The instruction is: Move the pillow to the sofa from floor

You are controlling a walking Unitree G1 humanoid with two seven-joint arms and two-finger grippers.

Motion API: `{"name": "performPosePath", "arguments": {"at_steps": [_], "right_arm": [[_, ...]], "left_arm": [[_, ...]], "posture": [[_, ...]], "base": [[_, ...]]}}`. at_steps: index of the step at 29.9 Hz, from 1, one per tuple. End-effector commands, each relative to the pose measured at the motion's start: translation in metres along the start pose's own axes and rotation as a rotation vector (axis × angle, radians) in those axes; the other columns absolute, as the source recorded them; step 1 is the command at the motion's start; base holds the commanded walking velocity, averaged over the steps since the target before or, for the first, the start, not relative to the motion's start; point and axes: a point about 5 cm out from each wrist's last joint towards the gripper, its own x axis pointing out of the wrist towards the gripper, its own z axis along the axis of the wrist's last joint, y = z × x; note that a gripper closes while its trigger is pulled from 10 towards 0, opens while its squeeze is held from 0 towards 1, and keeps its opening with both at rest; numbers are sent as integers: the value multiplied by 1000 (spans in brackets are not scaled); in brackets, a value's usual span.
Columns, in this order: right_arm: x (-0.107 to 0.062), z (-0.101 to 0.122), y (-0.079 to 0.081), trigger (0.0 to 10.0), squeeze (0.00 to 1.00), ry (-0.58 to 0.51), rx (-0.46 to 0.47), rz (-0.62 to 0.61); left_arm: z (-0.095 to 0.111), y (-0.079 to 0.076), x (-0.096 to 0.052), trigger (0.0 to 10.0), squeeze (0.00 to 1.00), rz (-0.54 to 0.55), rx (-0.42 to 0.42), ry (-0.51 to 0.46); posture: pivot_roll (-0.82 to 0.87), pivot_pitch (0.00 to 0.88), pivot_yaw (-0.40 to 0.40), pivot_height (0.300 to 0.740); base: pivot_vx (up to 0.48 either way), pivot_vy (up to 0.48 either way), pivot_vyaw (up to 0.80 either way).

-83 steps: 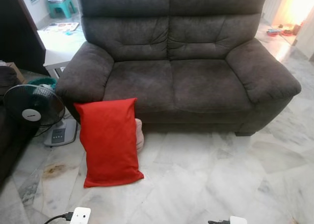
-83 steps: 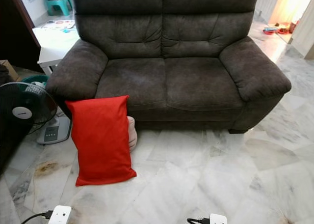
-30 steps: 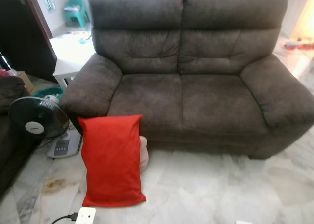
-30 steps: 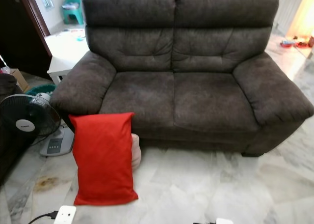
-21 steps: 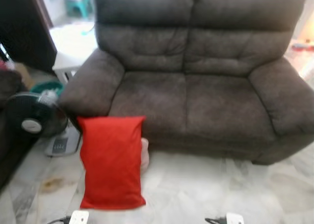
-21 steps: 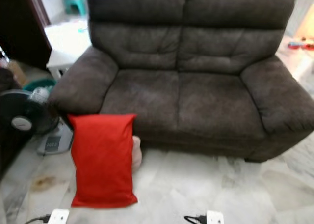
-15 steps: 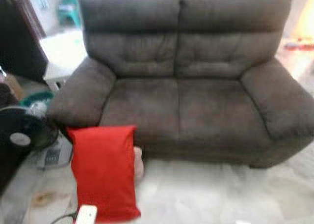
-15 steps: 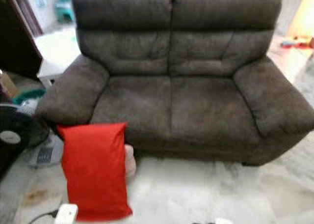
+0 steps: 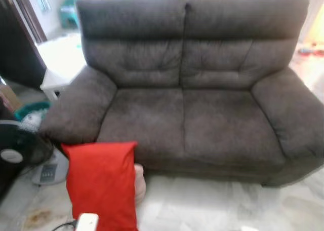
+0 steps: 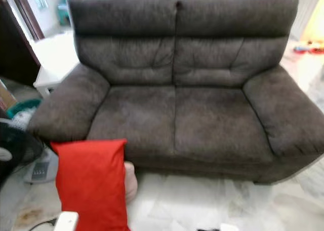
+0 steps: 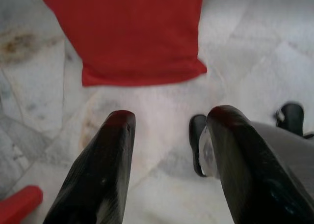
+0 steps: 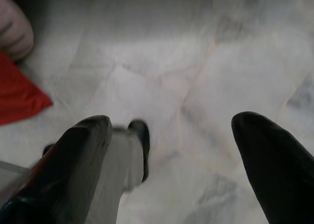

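Left eye view: red pillow (image 9: 101,183) stands on its short edge on the marble floor (image 9: 212,205), leaning against the sofa (image 9: 192,104) front just below the sofa's arm on the robot's left. A pale pink object (image 9: 139,183) is tucked behind the pillow's right edge. A fan (image 9: 20,150) stands beside it, further to the robot's left. Sofa seat is bare. Judgement: the approach step is in hand; nothing gripped yet.

Right eye view: same layout. Pillow sits low and to the robot's left of centre, so a good approach closes in squarely on it and keeps well off the fan.

Left wrist view: left gripper (image 11: 169,130) hangs above the floor, fingers (image 11: 105,155) spread wide, nothing between them. The pillow's lower edge lies ahead of the fingertips, near but apart, with bare floor between. Judgement: this gripper is better placed; take the pillow by its edge or a corner, since soft fabric folds and slips under a shallow pinch.

Right wrist view: right gripper (image 12: 169,135) also spread and empty over the floor. A pillow corner and the pink object show off to one side, well apart.
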Motion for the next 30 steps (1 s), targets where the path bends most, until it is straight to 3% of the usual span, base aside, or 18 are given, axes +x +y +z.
{"name": "performPosePath", "arguments": {"at_steps": [1,30], "right_arm": [[2,4,12,10000,0,-12,12,31],[2,4,10,10000,0,-12,-2,28]], "left_arm": [[-4,11,-2,10000,0,30,0,18],[-5,8,-2,10000,0,27,18,24]], "posture": [[49,0,-3,740],[50,0,-16,740]], "base": [[0,0,0],[0,0,0]]}}
